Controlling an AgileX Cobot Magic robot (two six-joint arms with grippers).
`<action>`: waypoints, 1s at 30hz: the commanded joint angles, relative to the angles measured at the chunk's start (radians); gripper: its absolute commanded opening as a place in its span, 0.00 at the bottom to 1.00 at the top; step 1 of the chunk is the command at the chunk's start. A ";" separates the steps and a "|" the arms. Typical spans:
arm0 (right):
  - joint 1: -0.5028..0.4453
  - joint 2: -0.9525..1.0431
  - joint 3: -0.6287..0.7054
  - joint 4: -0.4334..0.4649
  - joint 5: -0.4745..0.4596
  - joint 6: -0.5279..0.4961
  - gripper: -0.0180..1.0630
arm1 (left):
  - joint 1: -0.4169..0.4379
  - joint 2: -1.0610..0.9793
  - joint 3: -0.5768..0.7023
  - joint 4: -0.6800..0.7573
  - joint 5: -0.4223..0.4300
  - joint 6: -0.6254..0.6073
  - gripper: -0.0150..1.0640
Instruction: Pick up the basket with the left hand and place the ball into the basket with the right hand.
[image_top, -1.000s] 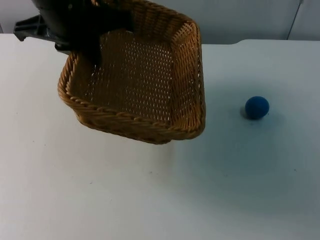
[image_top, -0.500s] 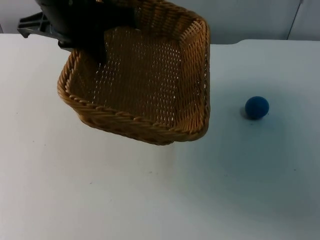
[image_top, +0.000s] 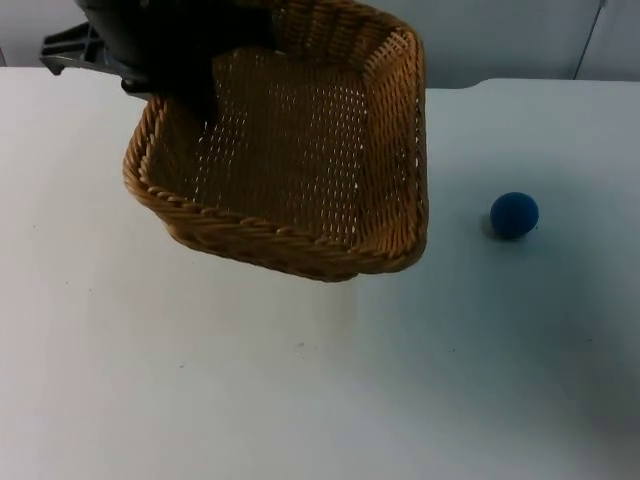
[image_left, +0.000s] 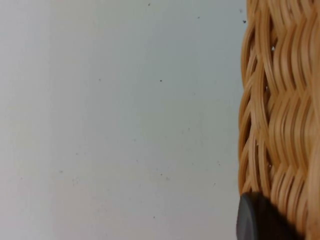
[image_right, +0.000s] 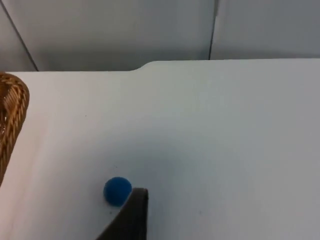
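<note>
A brown wicker basket hangs tilted above the left half of the white table, held off the surface. My left gripper is shut on its far-left rim; the woven wall lies close against the gripper. A small blue ball rests on the table to the right, well apart from the basket. It lies just beyond my right gripper, which hovers above the table, and the ball is untouched there. The basket's edge stands off to one side.
A grey partition wall closes off the back of the table. The table's far edge has a step behind the ball. Bare white table top stretches in front of the basket and the ball.
The left arm has carried the basket a little to the right, toward the ball, and tipped it slightly. The ball has stayed put.
</note>
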 joint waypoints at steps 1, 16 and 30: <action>0.035 0.097 -0.045 -0.003 -0.061 -0.023 0.98 | 0.007 -0.020 0.001 -0.044 -0.061 -0.004 0.01; 0.195 0.673 -0.267 -0.007 -0.200 0.000 0.98 | 0.184 -0.020 0.001 -0.362 -0.026 0.206 0.01; 0.214 0.979 -0.314 0.001 -0.216 0.046 0.98 | 0.182 -0.015 0.001 -0.356 -0.007 0.213 0.01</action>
